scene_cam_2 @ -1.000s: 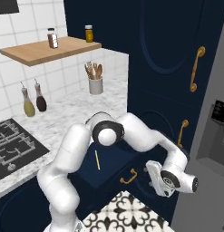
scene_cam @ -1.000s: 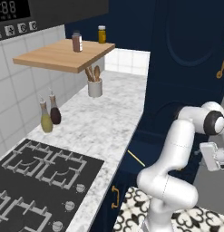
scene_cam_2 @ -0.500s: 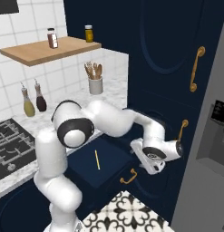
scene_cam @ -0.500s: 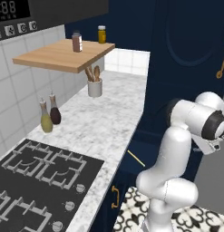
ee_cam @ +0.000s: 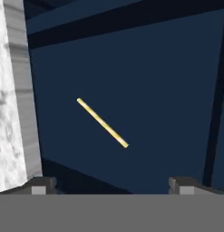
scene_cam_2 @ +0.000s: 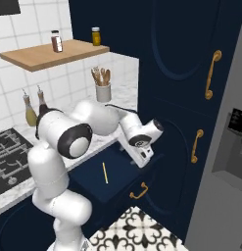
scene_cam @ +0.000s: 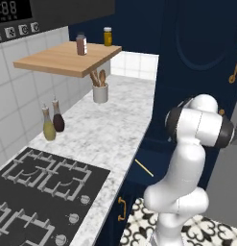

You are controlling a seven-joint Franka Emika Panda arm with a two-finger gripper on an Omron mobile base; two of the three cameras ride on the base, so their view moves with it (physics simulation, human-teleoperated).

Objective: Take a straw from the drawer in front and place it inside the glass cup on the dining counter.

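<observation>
The straw [ee_cam: 102, 123] lies mid-frame on the open drawer [ee_cam: 168, 90] floor. Reaching step: the gripper [ee_cam: 112, 185], jaws spread wide, must descend and straddle it.

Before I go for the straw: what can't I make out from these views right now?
- Drawer depth: the arm covers part of it in the right base view.
- Straw: too thin to tell whether it rests flat.

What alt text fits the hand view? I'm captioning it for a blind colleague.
A thin pale yellow straw lies slantwise on the floor of an open navy drawer, untouched. The open gripper hangs above it, fingertips wide apart. A marble counter edge runs along the left.
</observation>
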